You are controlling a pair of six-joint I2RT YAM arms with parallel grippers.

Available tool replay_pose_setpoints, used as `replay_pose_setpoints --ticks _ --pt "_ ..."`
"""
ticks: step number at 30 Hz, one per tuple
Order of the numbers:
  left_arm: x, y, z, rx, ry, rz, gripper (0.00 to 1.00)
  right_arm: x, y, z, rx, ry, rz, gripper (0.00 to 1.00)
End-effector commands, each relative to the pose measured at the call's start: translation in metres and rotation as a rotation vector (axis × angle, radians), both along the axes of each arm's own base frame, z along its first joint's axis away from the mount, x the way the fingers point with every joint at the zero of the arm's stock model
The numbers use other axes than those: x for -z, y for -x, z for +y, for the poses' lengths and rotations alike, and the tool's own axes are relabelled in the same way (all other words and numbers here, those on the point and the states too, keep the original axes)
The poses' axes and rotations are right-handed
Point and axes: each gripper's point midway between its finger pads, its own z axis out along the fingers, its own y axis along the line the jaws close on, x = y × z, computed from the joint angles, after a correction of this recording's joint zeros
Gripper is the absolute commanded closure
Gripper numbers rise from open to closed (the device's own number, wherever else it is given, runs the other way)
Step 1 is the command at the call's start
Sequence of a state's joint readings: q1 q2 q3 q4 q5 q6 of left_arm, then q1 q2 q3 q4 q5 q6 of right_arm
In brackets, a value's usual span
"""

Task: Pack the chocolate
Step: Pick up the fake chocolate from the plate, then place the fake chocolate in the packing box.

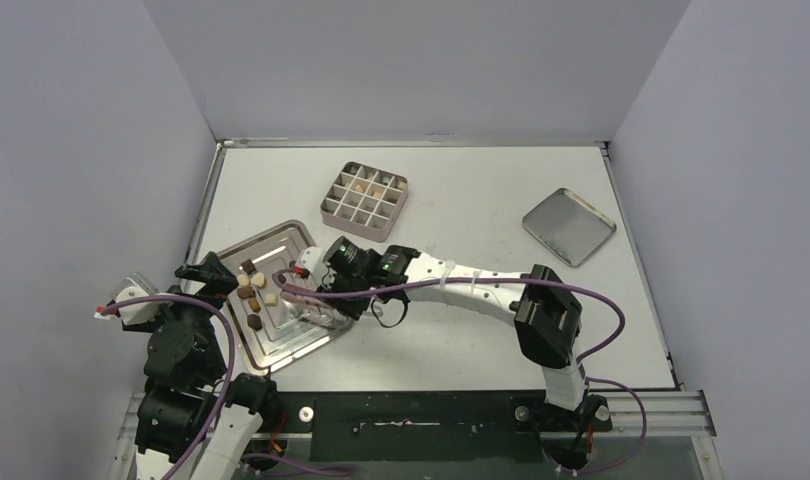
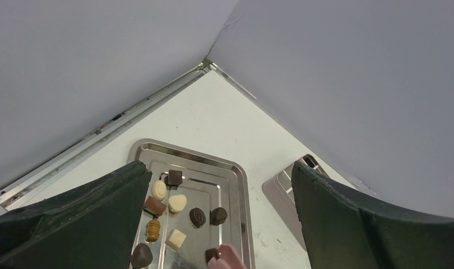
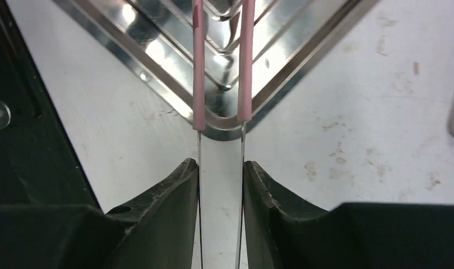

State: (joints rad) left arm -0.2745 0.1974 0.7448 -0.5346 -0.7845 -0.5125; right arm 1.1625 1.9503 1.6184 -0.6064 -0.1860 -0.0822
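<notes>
Light is even and diffuse, from overhead. Only soft shadows on the table [image 1: 461, 200] right of the metal tray [image 1: 281, 232]. Right wrist view: strong specular hotspots on the tray's ridges; tweezers [image 3: 245, 67] over it are sharp. Left wrist view: tray in focus, dark foreground either side slightly soft. Overhead view has no motion blur.

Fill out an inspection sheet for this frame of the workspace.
Surface: white table, scuffed and stained.
Job's things: chocolates loose on the silver tray; a few already in the gridded tin.
Clutter: silver lid lying apart on the right.
End effectors: left end effector open, empty; right end effector shut on pink-tipped tweezers over the tray.
Cables: purple cables looped along both arms.
Surroundings: plain grey walls on three sides.
</notes>
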Motion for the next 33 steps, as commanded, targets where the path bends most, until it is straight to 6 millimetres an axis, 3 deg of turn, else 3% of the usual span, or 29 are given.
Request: replay_pose_setpoints --ticks 1,11,17,22,33 --pt "-0.012 -0.001 -0.003 0.019 0.005 -0.041 0.04 -0.066 -0.048 -0.009 0.139 -0.158 -0.097 0.82" --pt "-0.009 -0.002 -0.006 0.041 0.009 -0.051 0.03 -0.081 -0.164 -0.043 0.425 -0.181 -0.191 0.80" --pt "-0.007 -0.007 -0.014 0.085 0.002 -0.038 0.03 -0.081 -0.217 -0.057 0.520 -0.192 -0.194 0.79" --pt "-0.009 -0.006 -0.015 0.095 -0.006 -0.046 0.03 -0.074 -0.240 -0.057 0.547 -0.192 -0.179 0.79" --pt "-0.013 -0.004 -0.019 0.124 -0.015 -0.061 0.03 -0.051 -0.256 -0.039 0.563 -0.202 -0.137 0.77"
